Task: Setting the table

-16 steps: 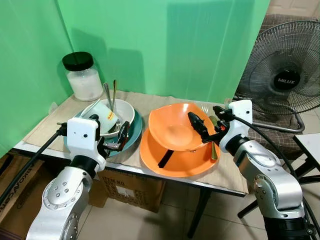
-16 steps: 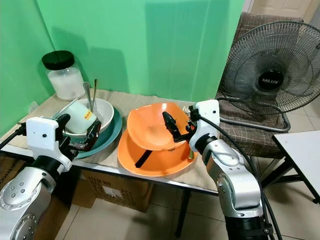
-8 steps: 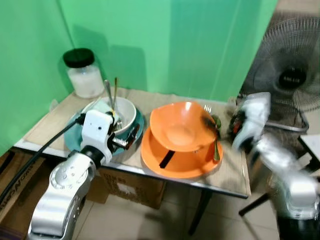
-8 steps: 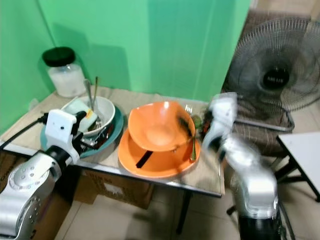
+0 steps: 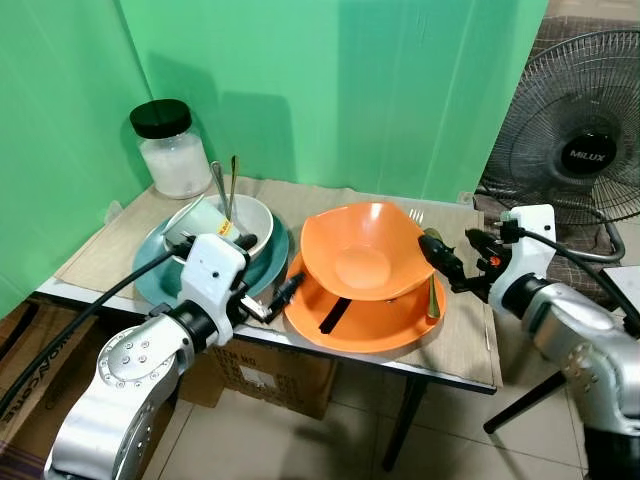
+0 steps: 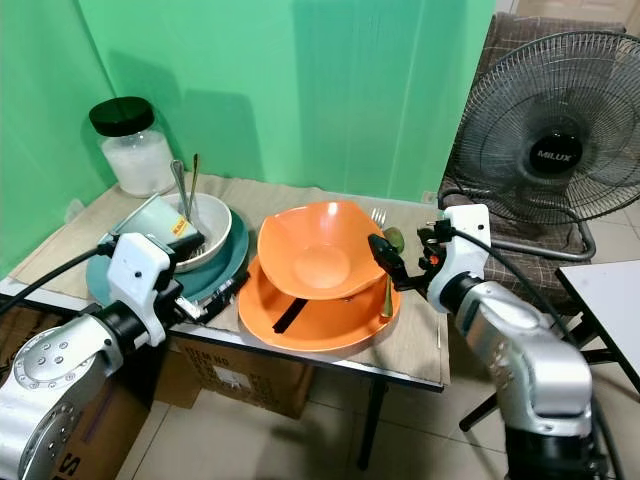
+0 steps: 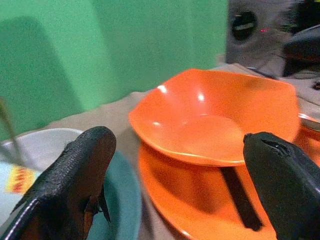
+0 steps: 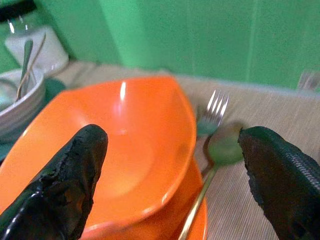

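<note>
Table across mid-frame, cloth-covered, crowded with stacked dishes. Centre: orange bowl tilted on orange plate, a black utensil lying between them. Left of centre: teal plate bearing white bowl with spoons standing in it. Upper left: glass jar with black lid. Upper right: standing fan.

Early in the job by the look of it: dishes piled, nothing laid out. Step in hand seems to be the approach to the orange stack from both sides. Next move probably calls for closing on the bowl's rim and lifting it clear of the plate without dragging the utensil beneath.

Left gripper low at centre-left, reaching across the table's near edge between teal and orange plates, fingers spread wide, holding nothing. Right gripper at centre-right, pointing at the bowl's right rim beside fork and green spoon, fingers likewise spread and empty
</note>
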You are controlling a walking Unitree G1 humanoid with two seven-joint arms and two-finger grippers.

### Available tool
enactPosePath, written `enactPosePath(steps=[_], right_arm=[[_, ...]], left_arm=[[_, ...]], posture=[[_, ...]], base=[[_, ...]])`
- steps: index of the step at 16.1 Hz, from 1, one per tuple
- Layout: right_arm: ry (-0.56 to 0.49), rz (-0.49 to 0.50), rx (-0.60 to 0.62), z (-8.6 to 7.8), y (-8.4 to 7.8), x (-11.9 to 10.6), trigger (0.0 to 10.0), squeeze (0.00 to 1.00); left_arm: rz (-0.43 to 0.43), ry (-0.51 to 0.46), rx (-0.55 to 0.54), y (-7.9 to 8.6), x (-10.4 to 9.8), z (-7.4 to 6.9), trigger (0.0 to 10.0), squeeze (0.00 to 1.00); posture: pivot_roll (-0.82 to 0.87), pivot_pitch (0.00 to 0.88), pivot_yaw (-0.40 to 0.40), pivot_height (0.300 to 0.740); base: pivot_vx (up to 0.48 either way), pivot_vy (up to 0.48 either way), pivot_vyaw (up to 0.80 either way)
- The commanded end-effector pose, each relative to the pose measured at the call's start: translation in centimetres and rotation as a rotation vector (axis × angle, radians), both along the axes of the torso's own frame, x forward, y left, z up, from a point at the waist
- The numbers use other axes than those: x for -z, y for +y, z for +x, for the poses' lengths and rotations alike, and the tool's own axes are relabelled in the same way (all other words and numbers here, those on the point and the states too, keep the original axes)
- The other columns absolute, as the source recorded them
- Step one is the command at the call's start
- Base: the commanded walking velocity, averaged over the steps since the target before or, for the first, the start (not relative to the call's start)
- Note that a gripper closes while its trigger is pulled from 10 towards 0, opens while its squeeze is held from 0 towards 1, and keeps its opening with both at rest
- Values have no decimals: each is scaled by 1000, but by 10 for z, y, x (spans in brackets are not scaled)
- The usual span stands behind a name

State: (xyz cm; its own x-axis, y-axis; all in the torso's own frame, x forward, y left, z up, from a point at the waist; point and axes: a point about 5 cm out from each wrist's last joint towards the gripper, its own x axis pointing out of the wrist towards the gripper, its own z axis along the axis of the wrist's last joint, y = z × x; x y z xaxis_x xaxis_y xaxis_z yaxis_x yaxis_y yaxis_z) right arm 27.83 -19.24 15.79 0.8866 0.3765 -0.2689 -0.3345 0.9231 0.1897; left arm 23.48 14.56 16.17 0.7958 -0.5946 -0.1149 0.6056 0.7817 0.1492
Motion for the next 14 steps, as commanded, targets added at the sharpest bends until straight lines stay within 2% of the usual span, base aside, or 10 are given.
enactPosePath(steps=[1, 2, 3, 4, 6, 8, 10, 13, 14], right_arm=[[42, 10, -14, 1, 0, 2, 10000, 1000], [110, 36, 2, 9, 2, 5, 10000, 349], [121, 43, 9, 12, 2, 5, 10000, 349], [148, 69, 18, 17, 4, 6, 10000, 0], [213, 61, 13, 22, 8, 10, 10000, 0], [268, 104, 11, 25, 12, 12, 10000, 0], [343, 110, 50, 29, 13, 18, 10000, 0], [394, 230, 65, 35, 17, 17, 10000, 0], [402, 285, 62, 37, 20, 15, 6392, 0]], left_arm=[[2, -12, 45, -2, -3, -3, 10000, 0], [16, 6, 107, -5, 0, -7, 10000, 0], [19, 11, 119, -5, 1, -8, 10000, 0], [21, 17, 133, -7, 3, -10, 10000, 0], [29, 16, 144, -9, 5, -11, 10000, 0], [27, 14, 146, -9, 5, -10, 10000, 0], [33, 10, 146, -8, 5, -10, 10000, 0], [35, 7, 143, -8, 5, -11, 10000, 0], [34, 7, 143, -8, 6, -12, 10000, 0]], posture=[[-140, 0, 63, 740], [-143, 0, 54, 740], [-144, 0, 53, 740], [-144, 0, 49, 740], [-139, 0, 40, 740], [-134, 0, 33, 740], [-129, 0, 27, 740], [-124, 0, 22, 740], [-127, 0, 22, 740]], base=[[0, 0, 0], [0, 0, 0], [0, 0, 0], [0, 0, 0], [0, 0, 0], [0, 0, 0], [0, 0, 0], [0, 0, 0], [0, 0, 0]])
